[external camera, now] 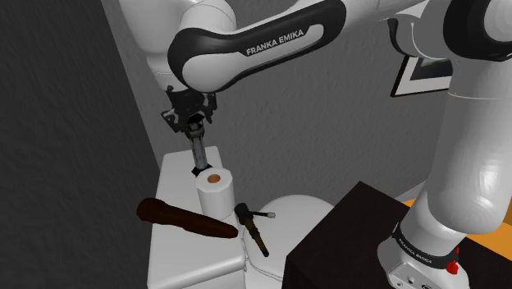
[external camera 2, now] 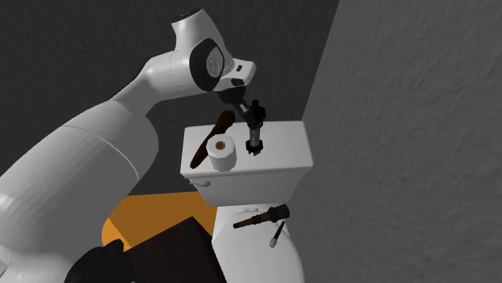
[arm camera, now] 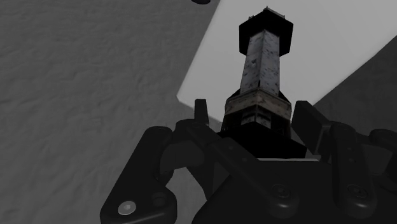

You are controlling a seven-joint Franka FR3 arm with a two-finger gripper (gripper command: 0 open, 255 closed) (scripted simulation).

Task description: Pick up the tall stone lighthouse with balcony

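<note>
While the gripper (external camera: 194,130) clamps the lighthouse (external camera: 199,154) by its top, upright over the tank lid (external camera: 176,170) (just beside the paper roll (external camera: 215,189)), lift straight up; squeeze firmly; avoid tilting, since a tall tower could swing.

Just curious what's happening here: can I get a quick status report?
Hand shut on lighthouse. It stands upright over tank lid. Paper roll close beside, apart.
</note>
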